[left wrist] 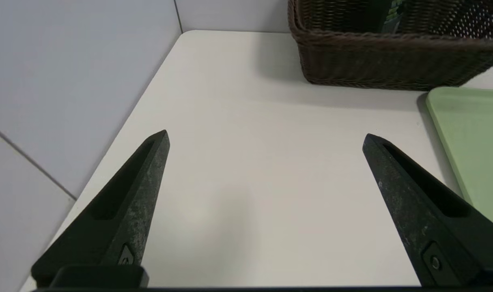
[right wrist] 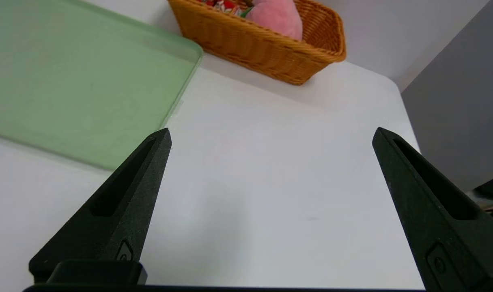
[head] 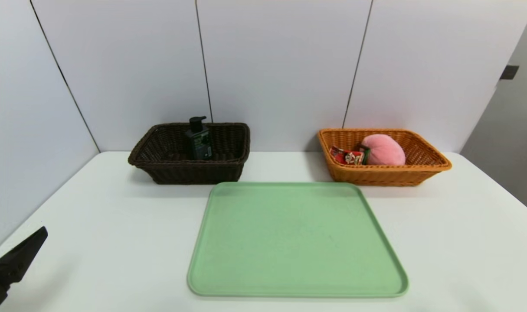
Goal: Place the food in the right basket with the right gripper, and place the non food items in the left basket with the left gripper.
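Both claws, the left gripper (left wrist: 265,136) and the right gripper (right wrist: 274,132), hang wide open and empty on either side of the green tray (head: 296,242). Just beyond the tray's far left corner sits the dark basket (head: 198,173) with the pump bottle (head: 201,143) upright-ish inside, and past its far right corner the orange basket (head: 376,177) has the red snack packet (head: 348,157) beside the pink peach (head: 384,150).

Pink plush peach (right wrist: 276,17) inside orange wicker basket (right wrist: 266,50)

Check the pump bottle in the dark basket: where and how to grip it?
I'd pinch the black pump bottle at its collar, coming from above: the head stands above the dark brown wicker basket's rim, while the body sits down between the walls. The spout juts sideways, so best close below it.
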You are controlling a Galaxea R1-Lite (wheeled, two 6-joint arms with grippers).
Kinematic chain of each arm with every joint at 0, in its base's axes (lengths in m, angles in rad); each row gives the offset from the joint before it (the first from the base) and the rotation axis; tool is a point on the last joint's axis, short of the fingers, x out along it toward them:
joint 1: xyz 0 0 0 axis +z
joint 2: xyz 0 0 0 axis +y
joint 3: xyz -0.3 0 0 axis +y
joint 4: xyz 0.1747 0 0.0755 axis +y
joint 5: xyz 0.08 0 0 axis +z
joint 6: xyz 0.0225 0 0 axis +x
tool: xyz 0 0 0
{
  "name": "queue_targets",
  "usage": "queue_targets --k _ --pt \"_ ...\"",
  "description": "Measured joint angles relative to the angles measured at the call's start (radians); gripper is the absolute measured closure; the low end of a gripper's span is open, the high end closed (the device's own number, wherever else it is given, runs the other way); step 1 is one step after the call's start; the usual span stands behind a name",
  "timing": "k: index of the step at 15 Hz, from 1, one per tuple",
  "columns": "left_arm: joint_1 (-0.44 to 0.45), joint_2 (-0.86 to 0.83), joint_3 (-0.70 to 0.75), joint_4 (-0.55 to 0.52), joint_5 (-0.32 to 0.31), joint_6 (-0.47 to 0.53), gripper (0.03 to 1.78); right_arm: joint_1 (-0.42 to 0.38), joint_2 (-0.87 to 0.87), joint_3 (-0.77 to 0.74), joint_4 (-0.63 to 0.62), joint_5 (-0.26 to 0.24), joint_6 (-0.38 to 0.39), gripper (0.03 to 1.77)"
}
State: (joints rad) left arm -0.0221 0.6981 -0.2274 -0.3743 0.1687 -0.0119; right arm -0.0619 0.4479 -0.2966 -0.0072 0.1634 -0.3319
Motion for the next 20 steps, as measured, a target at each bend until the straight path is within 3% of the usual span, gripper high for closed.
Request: queue_targets --k 3,8,11,16,20 --pt "0.006 -0.102 0.079 0.005 -0.044 -0.008 0.12 0.003 -0.116 0.010 0.123 0.015 -0.001 0.09" --pt "0.007 -0.247 0.171 0.031 -0.057 -0.021 0.12 0.007 -0.175 0.005 0.130 0.020 0.008 0.09" --pt "0.006 -0.390 0.172 0.180 -0.076 -0.021 0.12 0.008 -0.180 -0.013 0.136 0.041 0.029 0.09" --pt "0.011 -0.640 0.103 0.551 -0.145 -0.028 0.12 0.028 -0.182 -0.067 0.209 0.049 0.066 0.09" --pt "0.011 -0.691 0.088 0.565 -0.144 -0.029 0.12 0.072 -0.200 -0.095 0.254 0.035 0.089 0.09"
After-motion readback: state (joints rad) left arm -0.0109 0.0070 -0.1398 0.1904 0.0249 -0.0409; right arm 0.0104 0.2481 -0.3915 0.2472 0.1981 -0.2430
